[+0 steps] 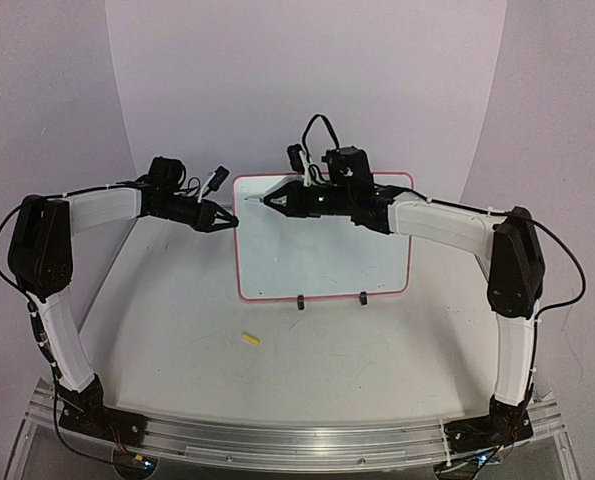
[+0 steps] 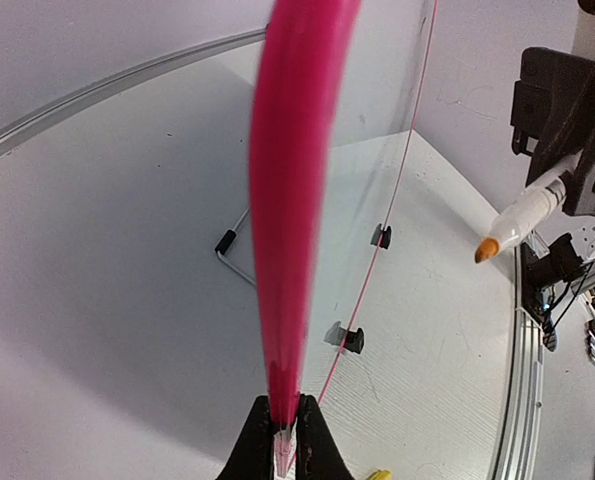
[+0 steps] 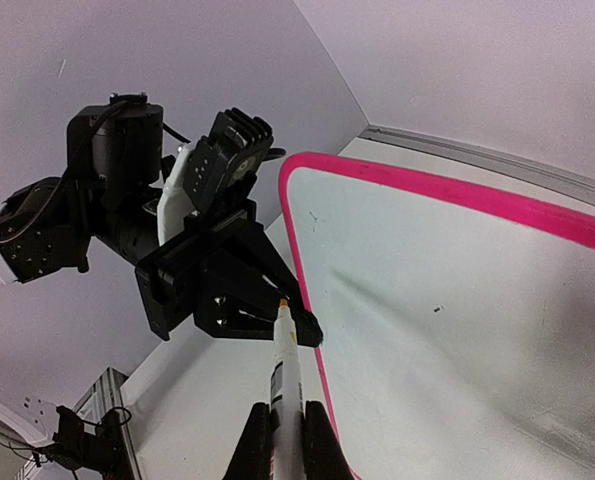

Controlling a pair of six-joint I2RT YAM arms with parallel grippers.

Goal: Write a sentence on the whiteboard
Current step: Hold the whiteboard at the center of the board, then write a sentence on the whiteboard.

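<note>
Upright toward the back middle of the table [image 1: 177,320]: a whiteboard [image 1: 322,255] with rounded corners and a thin pink border, face turned to the arms. Propped on two small black feet [image 1: 300,301], both at the lower edge. Gripped at the upper part of its left edge by the left gripper [image 1: 229,220]; from the left wrist, black fingers [image 2: 312,445] pressed in on either side of the pink rim, pinching it, with the rim running up and away as a blurred pink band. In front of the upper left corner, a white marker [image 1: 255,200] with an orange-yellow tip. Clamped in the right gripper [image 1: 272,202], fingers closed tight on the barrel. Tip aimed toward the left gripper and the board's left edge, and seen from the left wrist to be apart from the board's face. Farther out, on the bare tabletop nearer the arms, a small yellow cap [image 1: 249,339], well apart from the board and from both grippers. Along the near edge, a metal rail [image 1: 297,440] carrying both arm bases.
</note>
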